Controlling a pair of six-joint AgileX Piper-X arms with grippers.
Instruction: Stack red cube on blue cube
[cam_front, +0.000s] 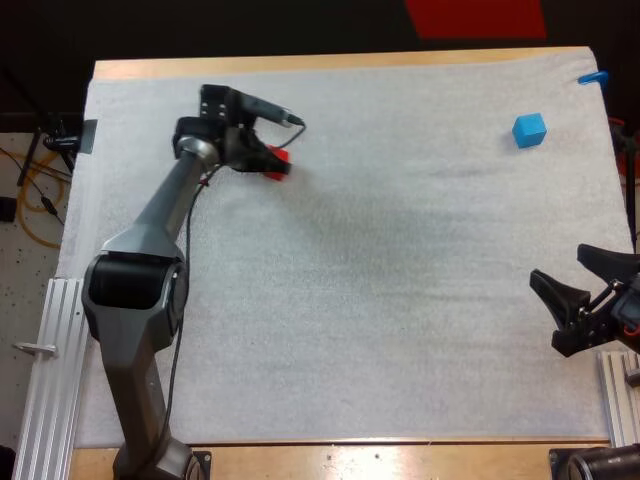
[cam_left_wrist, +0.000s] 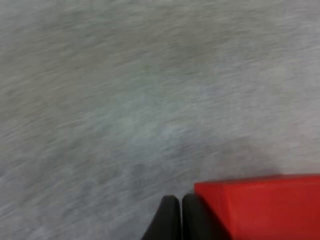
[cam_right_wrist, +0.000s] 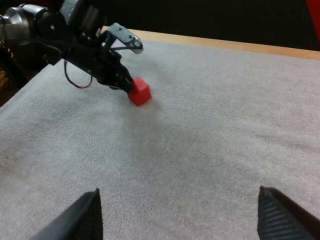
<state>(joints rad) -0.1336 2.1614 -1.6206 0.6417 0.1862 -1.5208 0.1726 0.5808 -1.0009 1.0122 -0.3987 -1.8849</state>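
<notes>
Left pincer: fingers pressed together, nothing between them, tips low over the white mat.
Red cube: on the mat just beside the left pincer, against the outer side of one finger, not gripped.
Right pincer: fingers spread wide apart, clear of everything.
Blue cube: on the mat beyond the right pincer toward the far edge, well apart from the left pincer and the red cube.
</notes>
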